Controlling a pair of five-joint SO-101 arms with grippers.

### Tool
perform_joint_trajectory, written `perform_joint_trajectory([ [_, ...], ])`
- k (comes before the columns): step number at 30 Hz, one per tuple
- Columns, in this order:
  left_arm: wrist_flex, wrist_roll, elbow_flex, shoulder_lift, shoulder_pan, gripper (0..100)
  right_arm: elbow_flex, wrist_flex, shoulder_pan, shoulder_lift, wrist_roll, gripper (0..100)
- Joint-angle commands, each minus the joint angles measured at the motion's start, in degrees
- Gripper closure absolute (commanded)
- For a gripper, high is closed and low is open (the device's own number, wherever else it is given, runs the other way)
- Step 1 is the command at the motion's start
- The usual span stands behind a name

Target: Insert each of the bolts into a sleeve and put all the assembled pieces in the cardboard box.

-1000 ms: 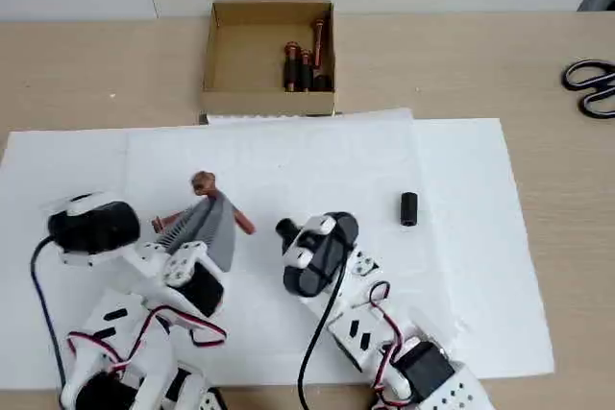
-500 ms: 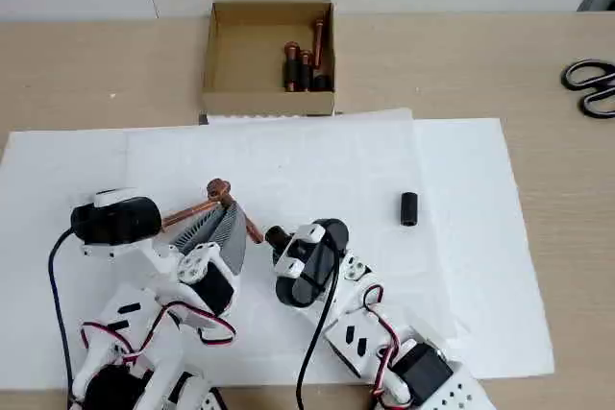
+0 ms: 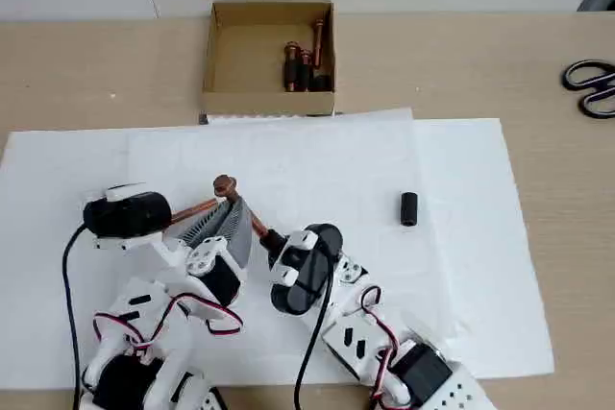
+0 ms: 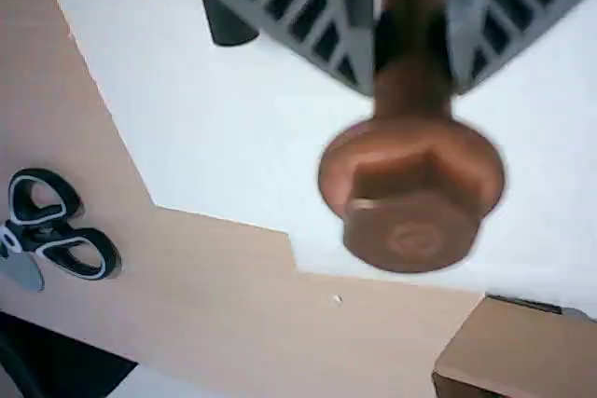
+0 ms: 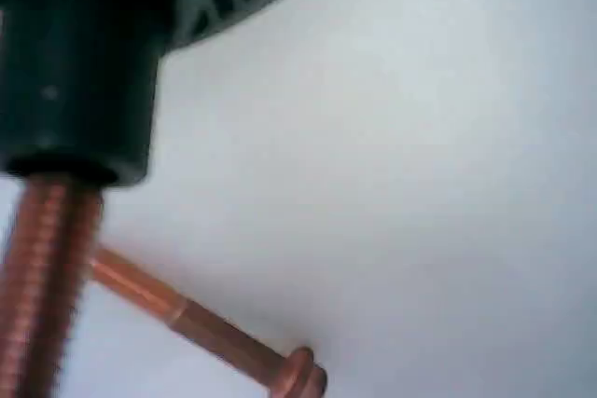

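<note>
My left gripper [image 3: 236, 212] is shut on a copper bolt [image 3: 227, 186], whose hex head [image 4: 410, 195] sticks out past the grey fingers [image 4: 308, 6]. My right gripper [image 3: 281, 245] is shut on a black sleeve [image 3: 273, 237]. The bolt's threaded shaft [image 5: 42, 277] meets the open end of that sleeve [image 5: 75, 72], above the white paper. A second bolt [image 3: 192, 210] lies on the paper beside the left gripper, also the bolt [image 5: 210, 337] under the sleeve. A loose black sleeve [image 3: 408, 208] stands to the right. The cardboard box [image 3: 231, 55] at the back holds assembled pieces [image 3: 303, 64].
White paper sheet [image 3: 317, 160] covers the near half of the wooden table. Scissors [image 3: 591, 88] lie at the far right edge, also the scissors [image 4: 51, 244] beyond the paper. The box corner [image 4: 518, 351] is past the bolt head.
The left arm swung right with its bolt and the right arm drew left with the sleeve, so the bolt's tip now meets the sleeve. The loose sleeve and the box stayed put.
</note>
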Motion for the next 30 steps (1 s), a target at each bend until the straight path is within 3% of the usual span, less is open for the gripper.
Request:
perform_joint_trajectory([
  [1, -1.58, -0.18, -0.04, -0.35, 0.26, 99, -3.78, -1.71, -0.4, -0.92, 0.44, 99.6],
  [18, -1.14, -0.09, -0.31, -0.26, 5.54, 99, -3.6, -1.8, -0.48, -0.92, 0.26, 99.6],
  [30, 5.98, -4.4, 1.19, -0.26, 5.19, 99, -3.96, -5.76, -0.31, -0.92, 0.7, 99.6],
])
